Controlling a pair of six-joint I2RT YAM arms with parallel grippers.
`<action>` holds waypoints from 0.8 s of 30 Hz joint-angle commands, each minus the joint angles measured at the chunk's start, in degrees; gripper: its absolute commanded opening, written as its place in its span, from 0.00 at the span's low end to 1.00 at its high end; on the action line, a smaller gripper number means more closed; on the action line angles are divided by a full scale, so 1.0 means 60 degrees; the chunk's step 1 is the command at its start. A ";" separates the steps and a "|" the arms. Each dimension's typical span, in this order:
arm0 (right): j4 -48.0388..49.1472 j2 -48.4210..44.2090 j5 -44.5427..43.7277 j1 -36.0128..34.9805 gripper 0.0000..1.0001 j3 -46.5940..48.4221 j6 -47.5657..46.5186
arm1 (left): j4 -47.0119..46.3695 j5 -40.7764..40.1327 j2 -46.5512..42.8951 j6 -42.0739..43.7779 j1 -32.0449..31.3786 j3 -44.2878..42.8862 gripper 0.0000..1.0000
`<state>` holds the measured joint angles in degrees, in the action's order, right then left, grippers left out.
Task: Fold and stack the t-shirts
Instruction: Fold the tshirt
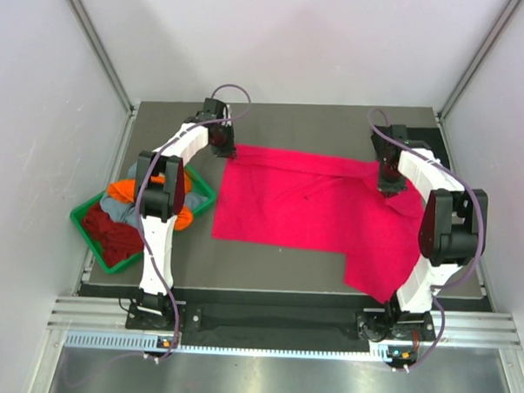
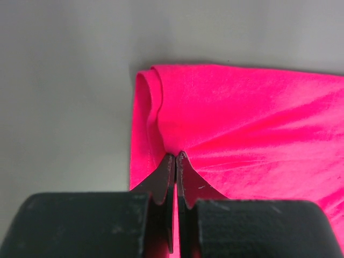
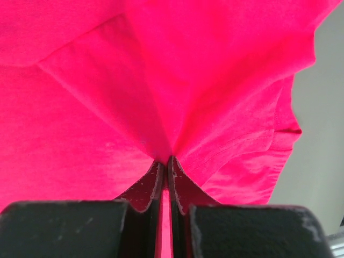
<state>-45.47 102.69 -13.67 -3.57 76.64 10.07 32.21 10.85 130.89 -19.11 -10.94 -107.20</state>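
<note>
Pink-red t-shirt (image 1: 314, 207) spread on table (image 1: 276, 267), near-right part hanging over edge | left gripper (image 2: 176, 157) clamped on rolled far-left corner | right gripper (image 3: 165, 160) clamped on far-right cloth | top view only: other tees (image 1: 111, 232) heaped in green tray (image 1: 78, 221)

Top view: the left arm (image 1: 157, 218) crosses the green tray (image 1: 80, 216) and partly covers the heaped t-shirts (image 1: 113, 229). Their orange, grey and dark red outlines can be told apart. The right arm (image 1: 439, 226) hides the right edge of the pink-red t-shirt (image 1: 305, 207).

Left wrist view: the shirt runs off the right edge. The left claw (image 2: 176, 156) is cut off at the bottom.

Right wrist view: the shirt overruns the top and left edges. The right claw (image 3: 166, 159) is cut off at the bottom, and the pinched cloth is hidden between its fingers.
</note>
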 commanded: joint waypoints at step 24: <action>-0.0888 -0.0739 0.1384 0.0171 0.00 -0.0146 0.0695 | 0.0770 -0.0842 0.0026 0.0725 0.0007 -0.0430 0.00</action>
<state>-49.56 101.38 -7.07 -3.09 76.38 12.97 36.27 7.03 130.89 -16.03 -11.00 -108.66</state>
